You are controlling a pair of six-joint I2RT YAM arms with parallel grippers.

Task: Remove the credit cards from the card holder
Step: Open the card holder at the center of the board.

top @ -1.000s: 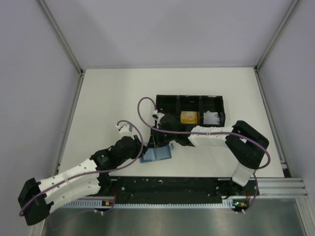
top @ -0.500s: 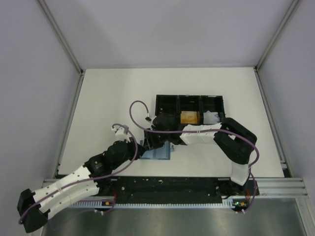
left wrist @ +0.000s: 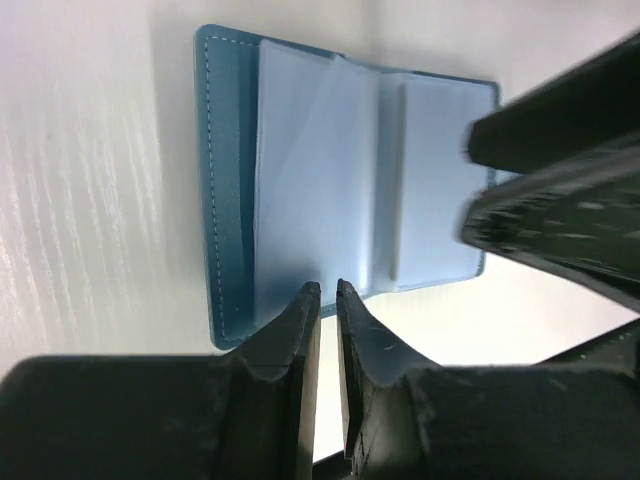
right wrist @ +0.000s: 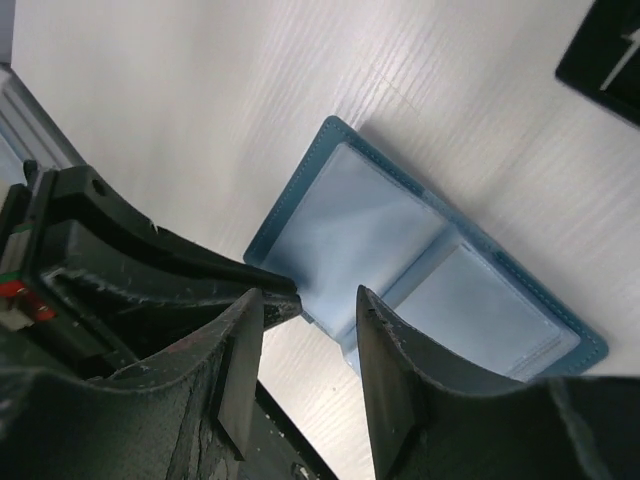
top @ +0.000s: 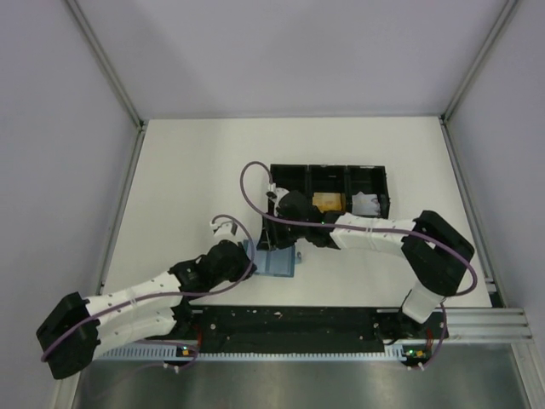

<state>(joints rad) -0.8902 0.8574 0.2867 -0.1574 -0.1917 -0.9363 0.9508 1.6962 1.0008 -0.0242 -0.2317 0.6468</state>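
The teal card holder [top: 281, 264] lies open and flat on the white table, its light blue inner faces up [left wrist: 320, 200] [right wrist: 400, 240]. No card shows in its pockets. An orange-gold credit card [top: 328, 203] lies in the black tray's middle compartment. My left gripper [top: 249, 253] [left wrist: 328, 290] comes in low from the left. Its jaws are shut to a thin slit, tips at the holder's near edge, with nothing seen between them. My right gripper [top: 274, 243] [right wrist: 310, 300] hangs open over the holder's near-left part with nothing between its fingers. It stands close to the left fingers [right wrist: 200, 270].
The long black three-compartment tray [top: 328, 169] stands just behind the holder, and its corner shows in the right wrist view [right wrist: 605, 40]. A white wad of paper [top: 368, 203] sits in its right compartment. The black rail [top: 289, 319] runs along the near edge.
My left gripper has closed and come down to the holder's edge. The right gripper opened a little, dipped toward the holder, then drew back up.
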